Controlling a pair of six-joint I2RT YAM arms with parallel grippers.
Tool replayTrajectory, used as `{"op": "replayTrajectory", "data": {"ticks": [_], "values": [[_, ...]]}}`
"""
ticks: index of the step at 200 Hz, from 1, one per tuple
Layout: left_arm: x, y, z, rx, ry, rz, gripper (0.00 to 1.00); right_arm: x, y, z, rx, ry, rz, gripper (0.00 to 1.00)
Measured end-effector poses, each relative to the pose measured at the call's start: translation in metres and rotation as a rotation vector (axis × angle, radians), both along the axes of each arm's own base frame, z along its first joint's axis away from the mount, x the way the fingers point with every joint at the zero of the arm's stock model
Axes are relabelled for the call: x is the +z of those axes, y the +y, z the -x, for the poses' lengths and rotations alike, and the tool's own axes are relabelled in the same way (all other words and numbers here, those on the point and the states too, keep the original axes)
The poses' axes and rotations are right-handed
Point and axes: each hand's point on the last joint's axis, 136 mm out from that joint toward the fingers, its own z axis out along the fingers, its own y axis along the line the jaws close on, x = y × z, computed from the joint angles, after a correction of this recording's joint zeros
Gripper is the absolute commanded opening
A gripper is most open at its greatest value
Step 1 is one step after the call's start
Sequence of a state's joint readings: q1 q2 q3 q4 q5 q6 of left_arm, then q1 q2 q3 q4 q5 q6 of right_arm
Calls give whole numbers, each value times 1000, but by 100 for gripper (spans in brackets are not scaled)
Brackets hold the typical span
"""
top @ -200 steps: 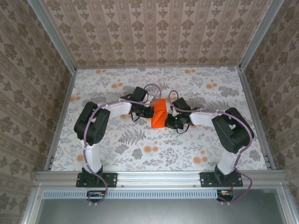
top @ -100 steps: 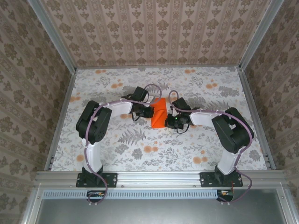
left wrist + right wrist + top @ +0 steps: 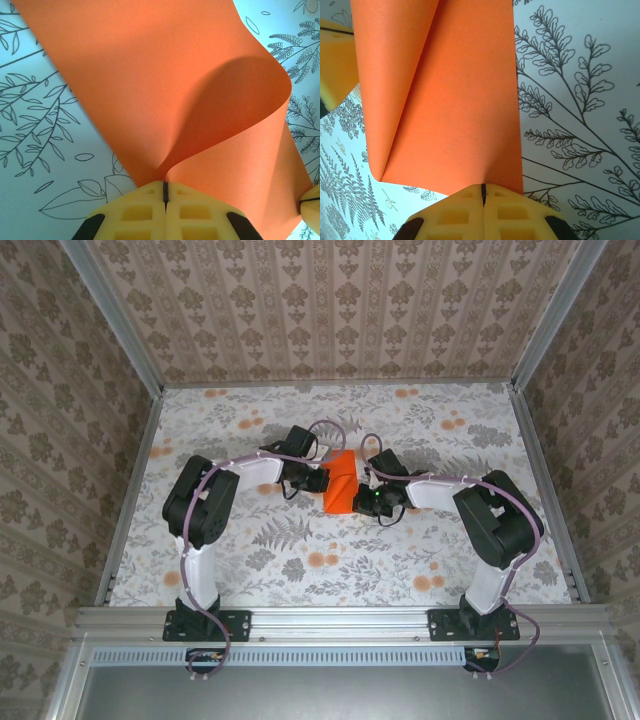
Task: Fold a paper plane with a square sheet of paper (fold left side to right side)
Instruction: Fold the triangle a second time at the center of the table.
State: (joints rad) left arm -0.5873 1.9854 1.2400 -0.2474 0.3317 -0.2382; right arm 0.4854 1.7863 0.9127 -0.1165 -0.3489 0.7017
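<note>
The square sheet of paper [image 3: 340,484] is bright orange and sits mid-table between both grippers, bent over on itself rather than shaped as a paper plane. My left gripper [image 3: 322,479] is shut on its left edge. In the left wrist view the yellow jaws [image 3: 165,184] meet on the paper [image 3: 150,75], which curls up and over to the right. My right gripper [image 3: 364,498] is shut on the sheet's right side. In the right wrist view its jaws [image 3: 482,187] pinch the near edge of the paper [image 3: 455,100], with a fold line running along the left.
The table [image 3: 300,560] has a floral cloth and is walled by patterned panels on three sides, with metal rails along the edges. A yellow finger of the other gripper shows at each wrist view's margin [image 3: 312,200] [image 3: 332,55].
The left arm's elbow has shifted slightly to the right. The paper and both grippers hold their places.
</note>
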Motion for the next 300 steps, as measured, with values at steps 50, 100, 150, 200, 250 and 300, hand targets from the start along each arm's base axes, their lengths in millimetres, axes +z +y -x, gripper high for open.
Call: {"op": "replayTrajectory", "data": {"ticks": [50,100,150,200,250,300], "values": [[0,0,0,-5,-3,-2,0,0,0,0,-1,0,0,0],[1,2,2,-4,-7,-5,0,0,0,0,0,0,0,0],[6,4,2,-5,-22,-8,0,0,0,0,-1,0,0,0],[5,4,2,-5,-22,-8,0,0,0,0,0,1,1,0],[6,4,1,-5,-25,-6,0,0,0,0,0,1,1,0],[0,3,2,-8,-15,-5,0,0,0,0,0,1,1,0]]}}
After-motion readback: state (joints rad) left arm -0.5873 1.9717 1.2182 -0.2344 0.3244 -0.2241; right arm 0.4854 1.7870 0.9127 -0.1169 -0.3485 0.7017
